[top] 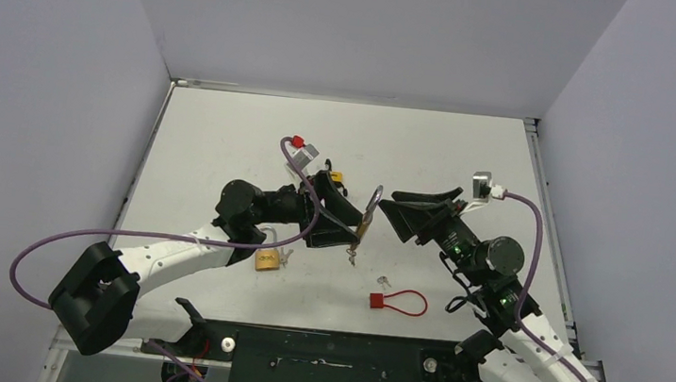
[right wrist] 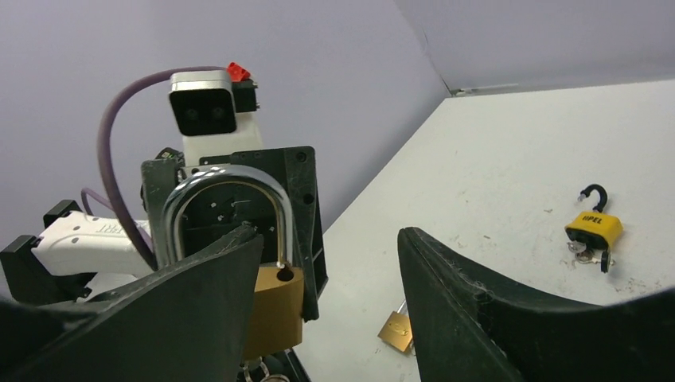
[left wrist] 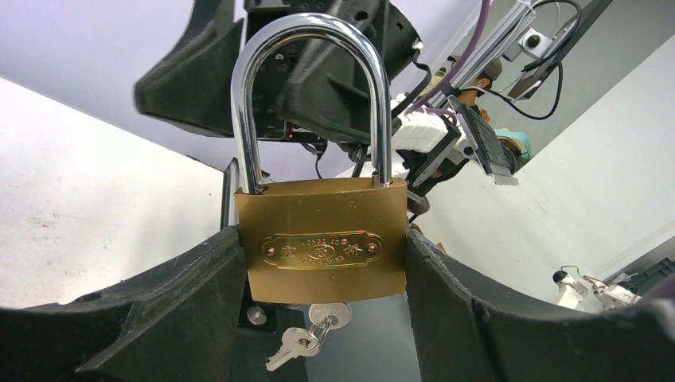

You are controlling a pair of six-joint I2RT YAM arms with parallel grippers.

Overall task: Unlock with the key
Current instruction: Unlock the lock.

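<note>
Left hand (top: pixel 342 222): clenched on brass padlock (left wrist: pixel 322 251) body, held above worktop (top: pixel 226 141), shackle toward right hand (right wrist: pixel 328 239).
Right hand: spread, grasping nothing, near shackle.
Key (left wrist: pixel 330 316): seated in keyway underneath, spare dangling.
Handling: pin body firmly; right hand should pinch shackle squarely and pull it open.
Containers: none seen.
</note>
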